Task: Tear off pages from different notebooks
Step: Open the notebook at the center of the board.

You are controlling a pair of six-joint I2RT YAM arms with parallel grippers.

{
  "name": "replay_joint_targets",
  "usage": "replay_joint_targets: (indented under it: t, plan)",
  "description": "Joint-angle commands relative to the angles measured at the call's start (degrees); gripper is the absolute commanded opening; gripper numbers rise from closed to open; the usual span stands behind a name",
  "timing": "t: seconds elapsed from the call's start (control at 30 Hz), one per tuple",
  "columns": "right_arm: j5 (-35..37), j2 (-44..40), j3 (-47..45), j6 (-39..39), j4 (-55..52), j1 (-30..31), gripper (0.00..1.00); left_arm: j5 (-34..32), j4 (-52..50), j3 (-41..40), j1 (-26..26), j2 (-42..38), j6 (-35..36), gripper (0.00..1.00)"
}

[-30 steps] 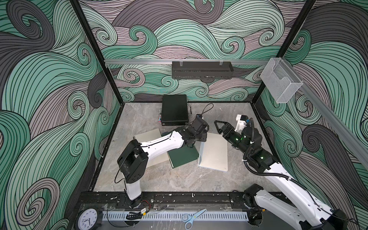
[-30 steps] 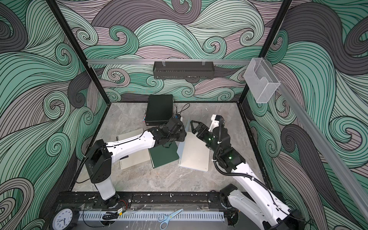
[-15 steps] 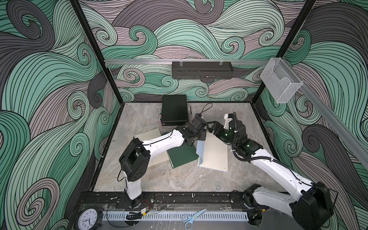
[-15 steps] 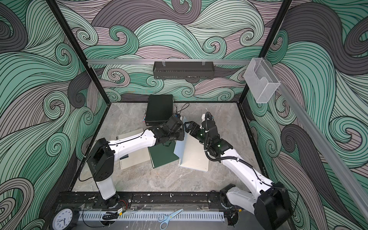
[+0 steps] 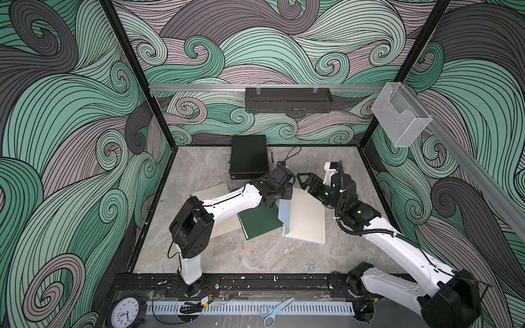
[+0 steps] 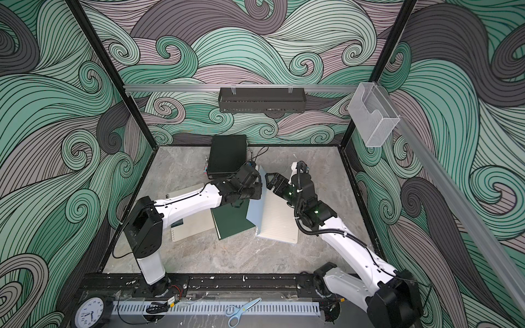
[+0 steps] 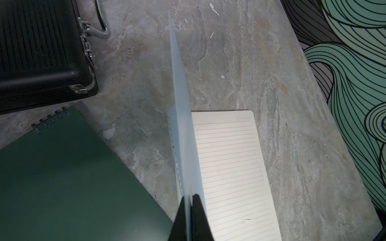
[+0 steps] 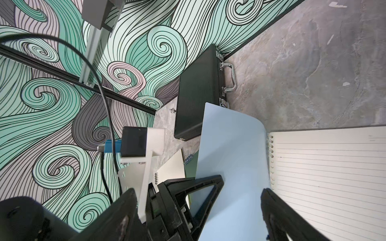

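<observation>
Left gripper [image 7: 191,198] pinches the blue cover [image 7: 181,104] upright at frame centre; right gripper [image 8: 242,184] gapes wide beside it. The page [image 8: 323,177] lies exposed, not yet torn.

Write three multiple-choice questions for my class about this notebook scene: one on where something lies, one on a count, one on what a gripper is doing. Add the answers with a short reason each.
1. The dark green notebook lies:
A. between the beige notebook and the light blue notebook
B. stacked on the light blue notebook
C. standing upright on its edge

2. Notebooks on the table:
A. two
B. three
C. five

3. The left gripper is:
A. open, holding nothing
B. shut on the dark green notebook
C. shut on the light blue cover

Answers:
1 A: both top views show it lying flat between those two.
2 B: one beige, one dark green, one light blue.
3 C: the left wrist view shows it pinching the raised cover.
</observation>
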Motion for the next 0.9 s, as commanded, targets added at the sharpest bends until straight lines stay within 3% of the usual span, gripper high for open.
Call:
replay_joint_targets:
  t: [0.0,0.17,0.33,0.47,0.6,0.87]
  plan:
    - [3.0,-1.0,-0.6,-1.0,-1.7,0.3,0.92,-1.5,-3.0,1.5,0.8,1.4,0.4,0.00]
    - [4.3,-3.7,-2.3,-2.4,-3.0,0.3,0.92,-2.2,-2.8,1.6,0.9,1.3,0.4,0.00]
    - [15.1,-6.8,-6.4,-3.5,-7.3,0.2,0.92,-2.7,-3.3,2.8,0.9,1.4,0.3,0.00]
    - [15.7,-8.3,-9.0,-6.1,-8.6,0.2,0.85,-3.5,-3.3,2.9,1.2,1.3,-0.2,0.00]
    - [21.8,-8.4,-12.1,1.0,-13.5,0.2,0.89,-3.7,-3.4,3.4,1.4,1.0,-0.3,0.00]
    - [22.2,-7.0,-17.6,8.2,-15.5,0.2,0.85,-5.7,-4.1,3.5,1.5,0.2,-0.1,0.00]
